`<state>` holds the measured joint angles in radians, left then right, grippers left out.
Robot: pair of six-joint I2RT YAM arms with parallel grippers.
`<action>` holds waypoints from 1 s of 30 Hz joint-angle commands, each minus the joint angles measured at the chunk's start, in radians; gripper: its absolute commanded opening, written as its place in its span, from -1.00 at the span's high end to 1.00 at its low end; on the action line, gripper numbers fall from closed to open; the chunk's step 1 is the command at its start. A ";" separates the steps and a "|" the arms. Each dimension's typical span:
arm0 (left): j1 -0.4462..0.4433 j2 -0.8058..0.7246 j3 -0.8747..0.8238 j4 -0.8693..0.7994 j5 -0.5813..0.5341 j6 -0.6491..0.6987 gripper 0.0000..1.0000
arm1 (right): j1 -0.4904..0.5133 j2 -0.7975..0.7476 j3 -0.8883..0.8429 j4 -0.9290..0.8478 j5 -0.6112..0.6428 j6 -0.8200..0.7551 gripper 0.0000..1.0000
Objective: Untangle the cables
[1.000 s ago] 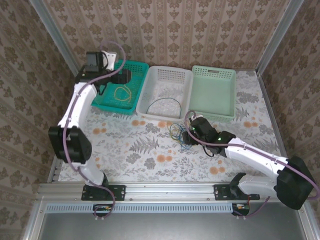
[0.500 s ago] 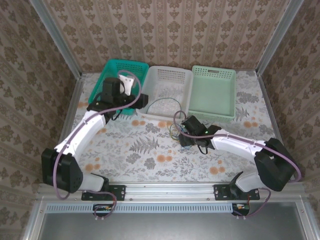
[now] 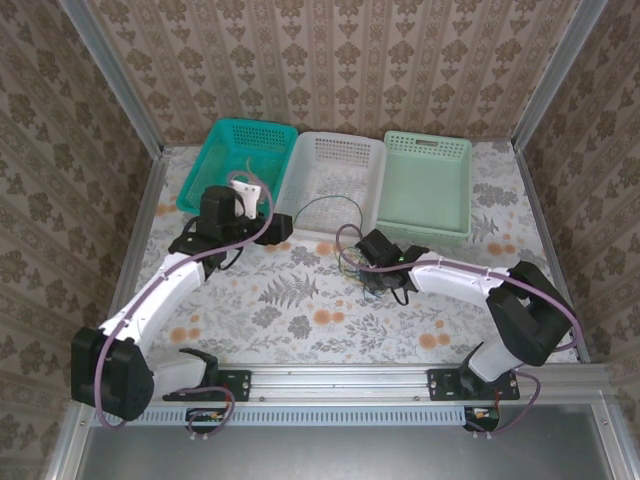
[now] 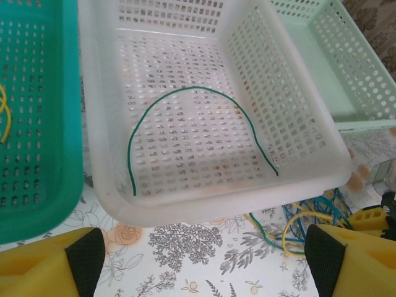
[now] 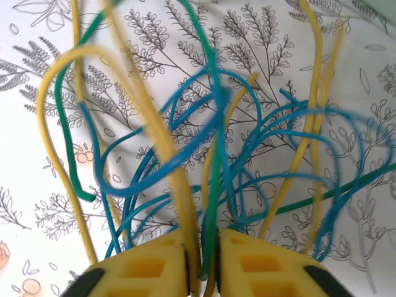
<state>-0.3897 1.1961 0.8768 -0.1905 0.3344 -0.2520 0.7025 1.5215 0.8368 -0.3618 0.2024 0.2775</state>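
- Desk [image 3: 300, 310]: a floral-patterned surface on which three perforated baskets are set in a row at the far side.
- Teal basket [image 3: 222, 150]: placed leftmost. A yellow cable [image 4: 4, 117] is seen lying in it at the edge of the left wrist view.
- White basket [image 3: 338, 155]: placed in the middle, touching its neighbours. One green cable [image 4: 198, 91] is laid in it, bent into an arch with both ends pointing toward the near rim.
- Pale green basket [image 3: 428, 190]: placed rightmost. No cable can be made out in it.
- Cable tangle [image 3: 356, 262]: thin yellow, green and blue strands looped through one another, found on the desk just in front of the white basket's near right corner. In the right wrist view the loops [image 5: 204, 142] are seen standing up off the desk.
- Left end effector [image 4: 204, 263]: held above the desk in front of the white basket, just left of the tangle. Its yellow fingers [image 4: 55, 263] are spread wide and nothing is held between them.
- Right end effector [image 5: 203, 263]: positioned at the cable tangle, seen from above at [image 3: 374, 268]. Its jaws are drawn narrow, and yellow and green strands of the tangle are pinched in the slit between them.
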 commanded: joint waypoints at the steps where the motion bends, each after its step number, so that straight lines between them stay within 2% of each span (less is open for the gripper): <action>1: -0.015 0.029 -0.001 0.035 0.066 -0.011 -0.70 | -0.002 -0.072 -0.036 0.026 -0.016 -0.066 0.80; 7: -0.050 0.123 0.000 0.055 0.198 0.047 -0.46 | -0.004 -0.218 -0.134 0.121 -0.127 -0.141 0.85; 13: -0.061 0.221 0.006 0.065 0.249 0.063 -0.33 | -0.006 -0.232 -0.145 0.135 -0.187 -0.164 0.85; 17: -0.061 0.261 0.002 0.124 0.264 0.055 -0.32 | -0.006 -0.247 -0.158 0.154 -0.187 -0.179 0.86; 21: -0.060 0.316 0.029 0.151 0.346 0.065 -0.30 | -0.006 -0.293 -0.181 0.178 -0.185 -0.188 0.86; 23: -0.100 0.340 0.039 0.157 0.364 0.072 -0.29 | -0.006 -0.320 -0.195 0.193 -0.187 -0.190 0.86; 30: -0.124 0.388 0.041 0.223 0.387 0.045 -0.17 | -0.006 -0.371 -0.229 0.227 -0.230 -0.190 0.85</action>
<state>-0.5102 1.5768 0.8913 -0.0242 0.6765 -0.2070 0.7006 1.1732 0.6250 -0.1757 0.0090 0.1032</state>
